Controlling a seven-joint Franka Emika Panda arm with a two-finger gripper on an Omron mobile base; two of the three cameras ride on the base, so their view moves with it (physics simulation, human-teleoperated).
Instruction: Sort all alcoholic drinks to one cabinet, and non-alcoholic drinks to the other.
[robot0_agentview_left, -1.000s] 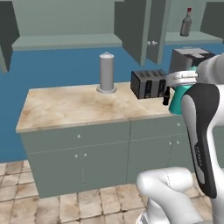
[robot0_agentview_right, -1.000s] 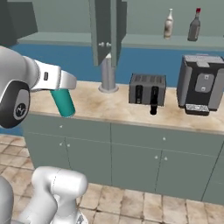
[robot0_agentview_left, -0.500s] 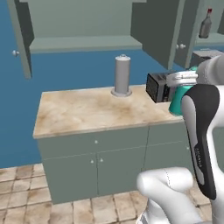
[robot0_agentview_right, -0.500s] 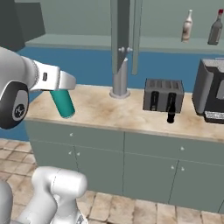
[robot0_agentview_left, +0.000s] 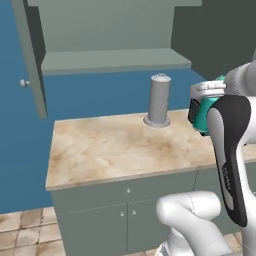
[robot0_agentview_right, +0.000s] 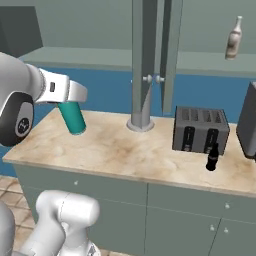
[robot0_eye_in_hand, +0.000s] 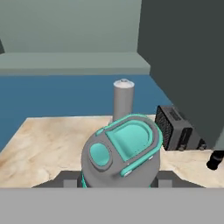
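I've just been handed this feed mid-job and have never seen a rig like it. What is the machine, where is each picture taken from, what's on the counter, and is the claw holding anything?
The machine is a white robot arm on a driving base in a simulated kitchen. Two pictures come from cameras on the base, behind the arm to its left and right; the third looks along the hand.

The claw is shut on the teal flask, carried tilted above the counter. In the hand view you look down on the flask's grey cap.

On the counter stand a grey cylinder, a dark toaster and, in front of the toaster, a small black bottle. A pale bottle stands on the cabinet shelf above. An open cabinet shelf lies ahead.
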